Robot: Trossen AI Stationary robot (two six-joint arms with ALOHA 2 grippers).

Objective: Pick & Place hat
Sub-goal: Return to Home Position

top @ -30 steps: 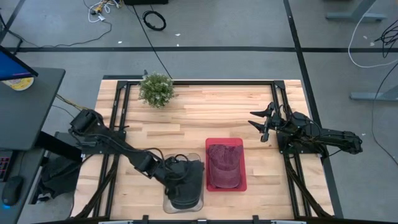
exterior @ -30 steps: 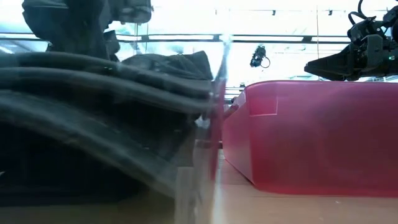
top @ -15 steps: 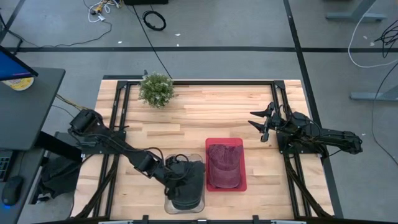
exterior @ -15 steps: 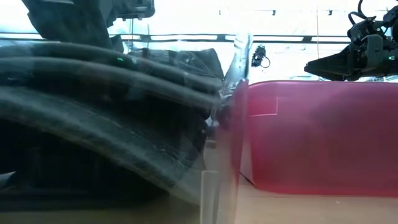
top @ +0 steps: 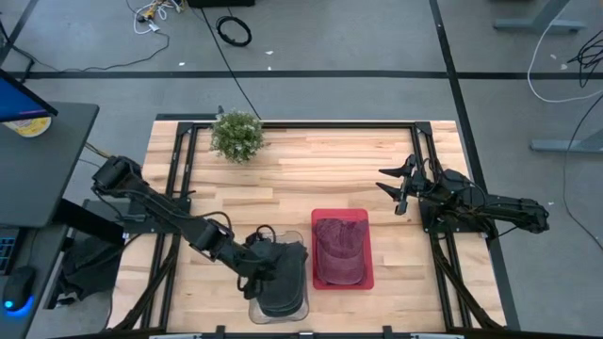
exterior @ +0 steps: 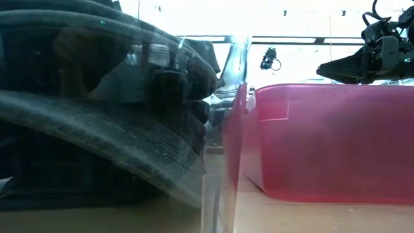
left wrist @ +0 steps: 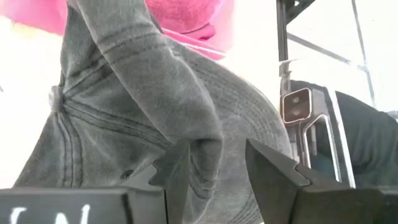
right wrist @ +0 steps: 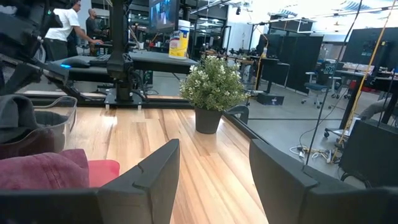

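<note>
Two pincers here: left pincer [left wrist: 216,155] spread open over the transparent bin [top: 252,309] at the bench's [top: 283,179] near edge, a fold of the binned black cap [left wrist: 112,112] between its fingers. Right pincer [top: 396,193] open at the right.

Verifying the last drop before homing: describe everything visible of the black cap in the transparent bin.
The black cap is faded charcoal fabric, cotton-like, with stitched panel seams, a top button and rows of brim stitching. It lies crumpled in the transparent bin near the front edge of the table, beside the red bin. One fold stands up between the fingers of the open left gripper, touching one finger.
</note>
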